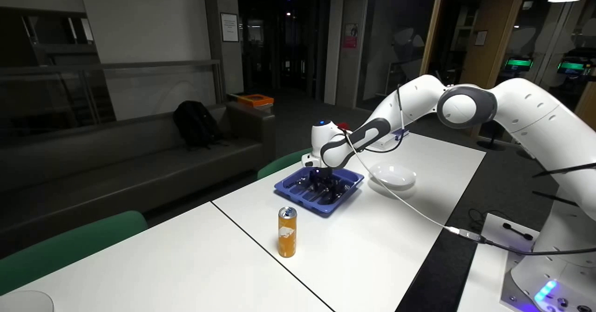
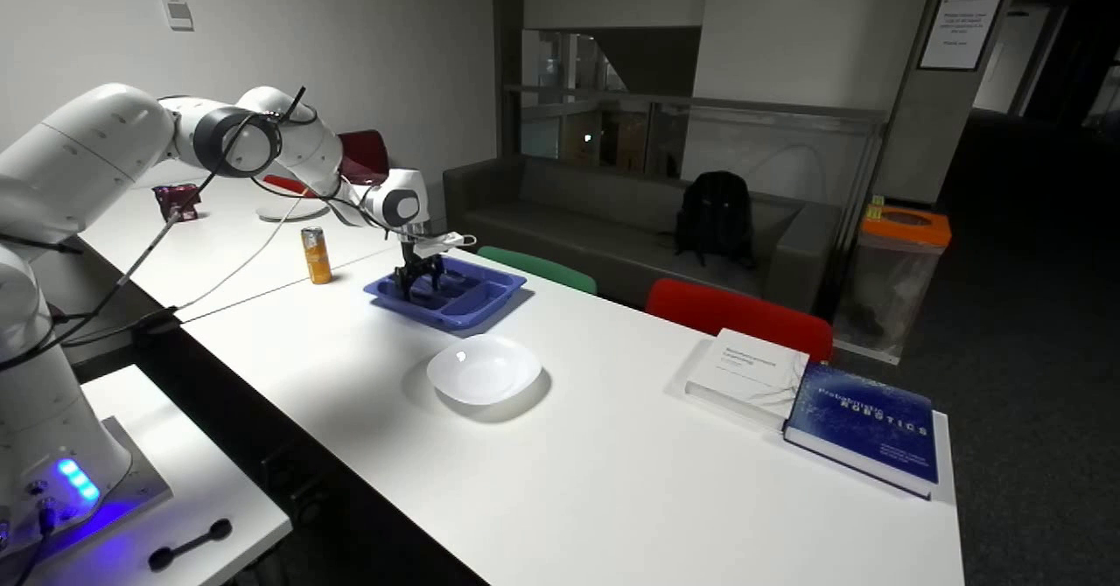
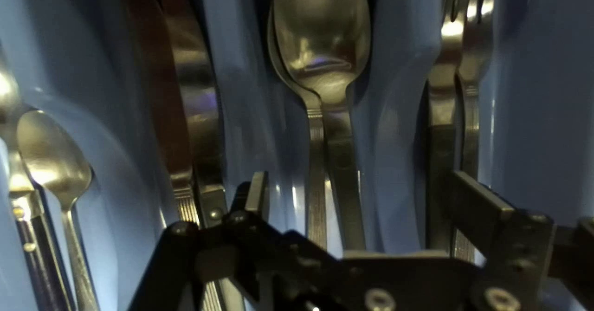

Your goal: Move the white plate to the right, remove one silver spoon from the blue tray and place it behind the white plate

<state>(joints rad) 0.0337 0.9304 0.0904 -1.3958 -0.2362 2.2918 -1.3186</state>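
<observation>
The white plate [image 1: 395, 176] stands on the table beside the blue tray [image 1: 298, 201]; both also show in an exterior view, the plate [image 2: 484, 372] and the tray [image 2: 477, 310]. My gripper [image 2: 421, 290] points down into the tray. In the wrist view my gripper [image 3: 364, 192] is open, its fingers apart over the compartments. Two stacked silver spoons [image 3: 322, 32] lie in the middle compartment, their handles running between the fingers and touched by neither, as far as I can see. The right finger is over the forks [image 3: 445, 102], the left near the knives [image 3: 192, 83].
A smaller spoon [image 3: 53, 155] lies in the tray's left compartment. An orange can [image 1: 287, 237] stands near the tray. A white book [image 2: 751, 372] and a blue book [image 2: 862, 424] lie at the table's far end. A white cable [image 1: 409, 207] hangs past the plate.
</observation>
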